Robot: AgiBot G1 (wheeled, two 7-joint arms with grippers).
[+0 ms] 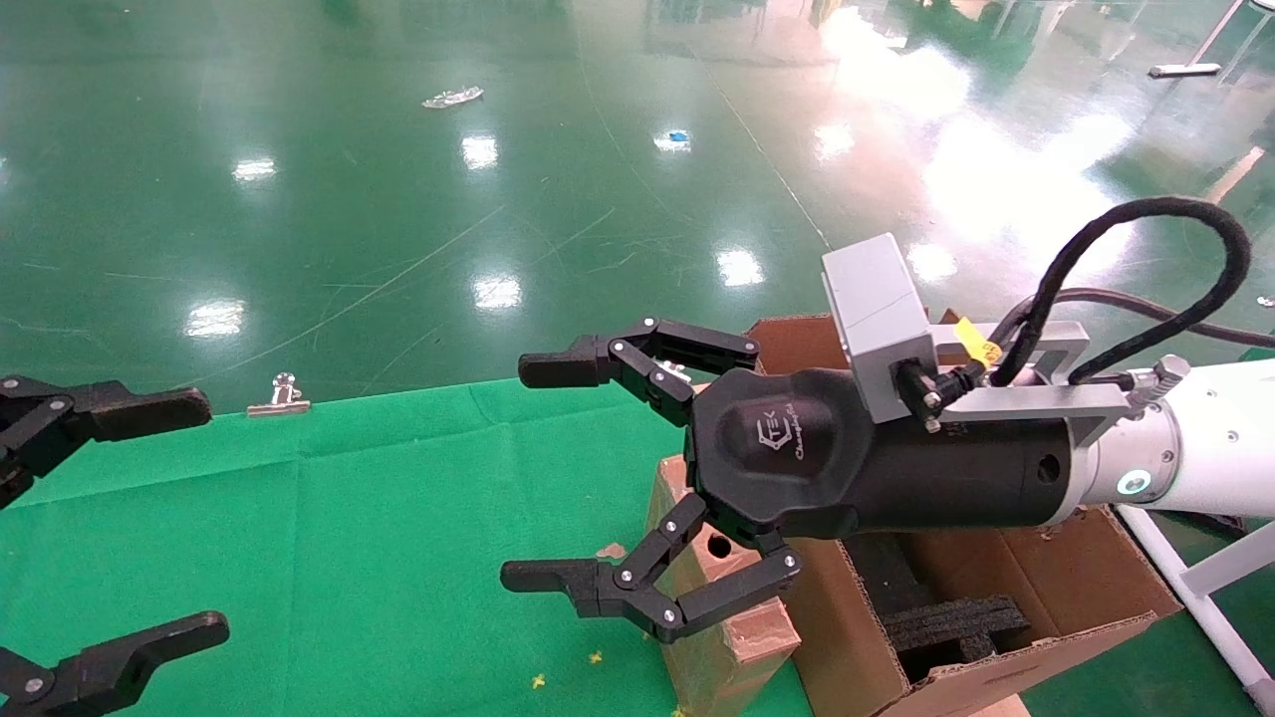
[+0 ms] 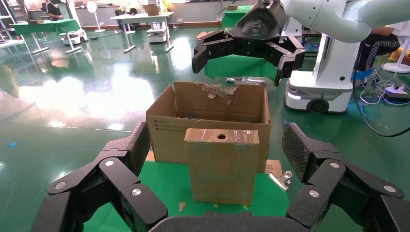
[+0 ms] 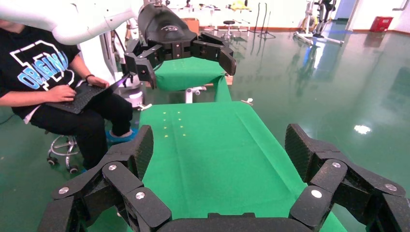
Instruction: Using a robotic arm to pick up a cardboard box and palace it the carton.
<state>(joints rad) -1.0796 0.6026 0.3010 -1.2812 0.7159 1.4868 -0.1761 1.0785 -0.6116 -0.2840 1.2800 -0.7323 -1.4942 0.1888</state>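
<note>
The cardboard box (image 2: 222, 164) is a small oblong of brown cardboard, closed, with clear glossy tape across its top end and a round hole (image 2: 221, 137) in that top face. It stands upright on the green cloth of the desk (image 1: 329, 538), just beside the outer wall of the carton (image 2: 208, 118) and not inside it; whether the two touch cannot be told.

The carton is much larger, of brown corrugated board, open at the top, with a ragged torn edge (image 2: 220, 90) on its far wall and black foam inserts (image 1: 951, 617) lying inside. It sits at the right-hand end of the desk.

The right gripper (image 1: 543, 473) hangs in the air above the box and the near edge of the carton. Its body is black and smooth, joined to a glossy white arm (image 1: 1210, 438), with a grey camera block (image 1: 877, 309) and a looping black cable (image 1: 1146, 269) on top. Its black linked fingers are spread wide and hold nothing; they touch neither box nor carton.

The left gripper (image 1: 120, 523) is at the left edge of the desk, above the cloth, its fingers likewise spread wide and empty, with ribbed pads (image 2: 139, 145).

A metal binder clip (image 1: 280, 396) sits at the desk's far edge. The floor (image 1: 398, 199) is glossy green.
</note>
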